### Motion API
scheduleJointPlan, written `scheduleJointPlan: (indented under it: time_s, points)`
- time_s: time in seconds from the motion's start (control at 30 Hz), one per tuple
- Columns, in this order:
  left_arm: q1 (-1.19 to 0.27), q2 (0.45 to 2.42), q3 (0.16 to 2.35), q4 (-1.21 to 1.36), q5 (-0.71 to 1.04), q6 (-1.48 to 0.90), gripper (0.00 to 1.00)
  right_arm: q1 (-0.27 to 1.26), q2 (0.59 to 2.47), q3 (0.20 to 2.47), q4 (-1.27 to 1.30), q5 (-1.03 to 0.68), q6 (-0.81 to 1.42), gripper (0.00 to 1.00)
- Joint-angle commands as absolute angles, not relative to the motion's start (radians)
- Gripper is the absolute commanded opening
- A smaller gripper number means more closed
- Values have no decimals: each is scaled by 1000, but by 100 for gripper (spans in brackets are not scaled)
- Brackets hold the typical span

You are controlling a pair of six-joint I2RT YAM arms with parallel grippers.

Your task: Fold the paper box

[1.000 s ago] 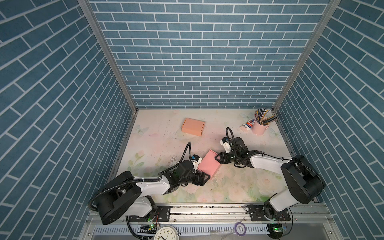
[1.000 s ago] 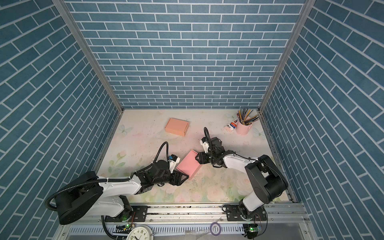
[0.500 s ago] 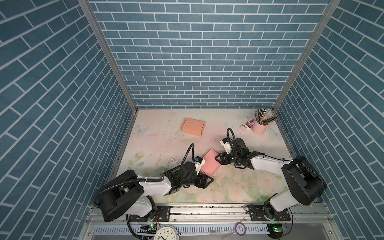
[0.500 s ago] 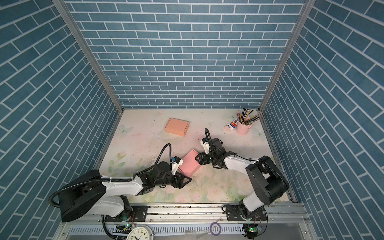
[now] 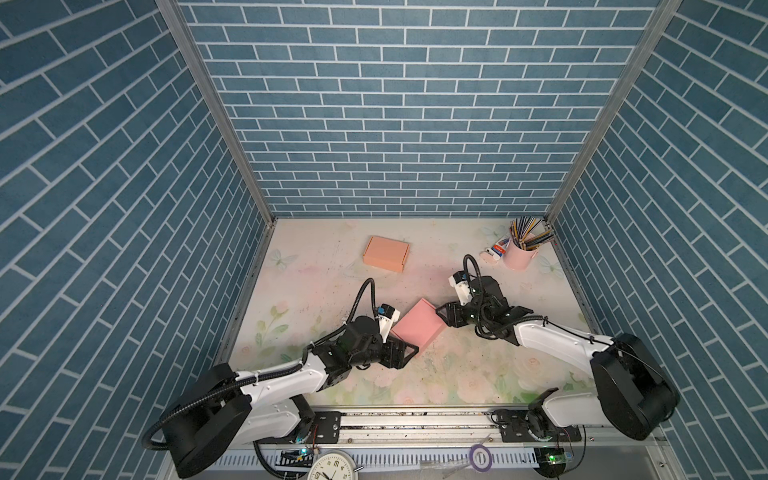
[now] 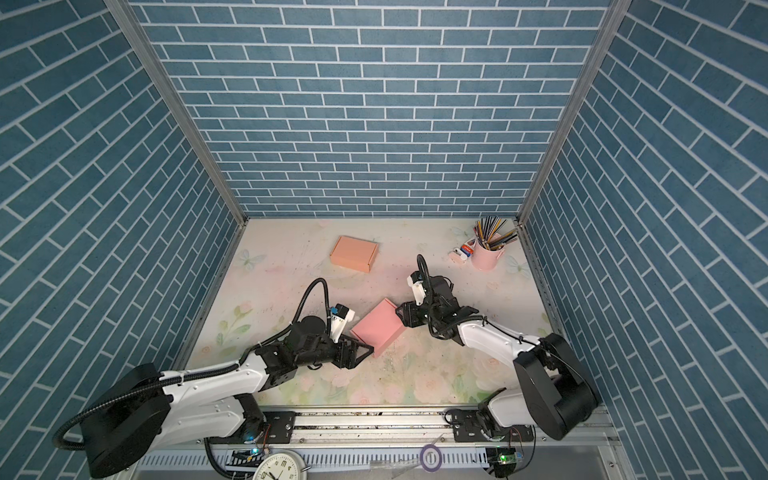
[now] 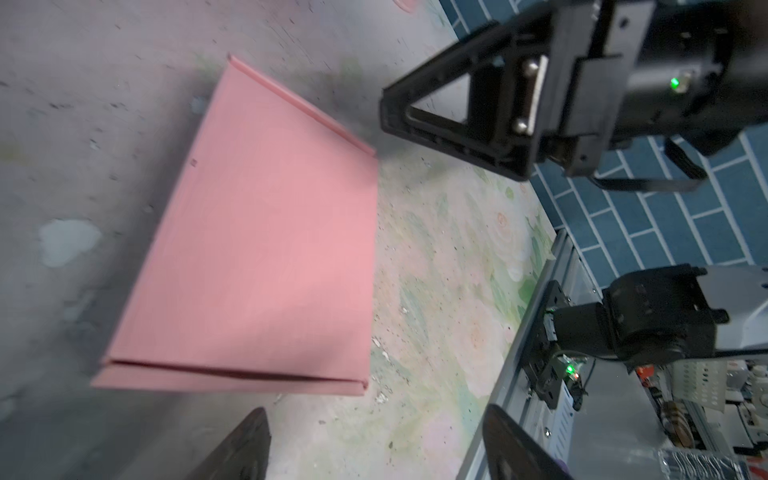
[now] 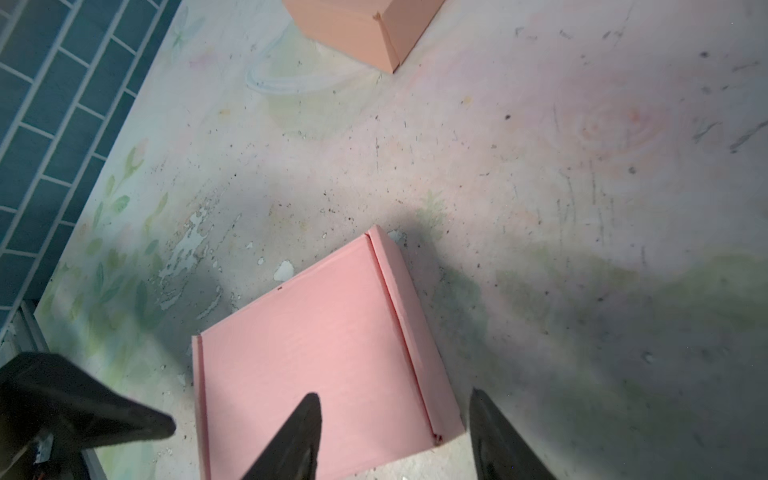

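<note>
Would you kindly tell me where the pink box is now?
In both top views the pink box lies mid-table, between the left pincer at its near corner and the right pincer at its right corner, nearer than the orange box.

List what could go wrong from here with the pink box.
1. Neither gripper holds the pink box. It lies loose on the table, so a push from the open left gripper by its near corner may slide or spin it.
2. The open right gripper straddles the box's side edge, with one finger over the lid. Closing there could crease the wall.
</note>
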State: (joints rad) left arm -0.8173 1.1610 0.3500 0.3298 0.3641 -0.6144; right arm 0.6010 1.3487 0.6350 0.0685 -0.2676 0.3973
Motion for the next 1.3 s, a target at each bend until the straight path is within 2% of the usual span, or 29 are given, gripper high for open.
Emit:
scheduleJointPlan:
  time_s: [0.0, 0.1, 0.13, 0.3, 0.47, 0.8, 1.27]
  points:
    - [-726, 1182, 411, 252, 397, -542, 80, 598, 1292, 589, 19, -211, 431, 47]
    - [-646, 1242, 473, 273, 442, -510, 81, 599, 1254, 545, 16, -216, 450, 26]
    - [-629, 1273, 505, 267, 455, -494, 80, 600, 1243, 529, 18, -216, 458, 23]
    - [-589, 1425, 662, 211, 482, -431, 81, 615, 1193, 464, 37, -214, 484, 16]
    - [-589, 1565, 762, 179, 522, -402, 81, 619, 1228, 427, 118, -238, 513, 9]
    - [-596, 1651, 756, 243, 577, -431, 80, 630, 1381, 427, 249, -254, 531, 6]
    - [-673, 1715, 752, 356, 622, -480, 79, 630, 1434, 448, 290, -209, 529, 5]
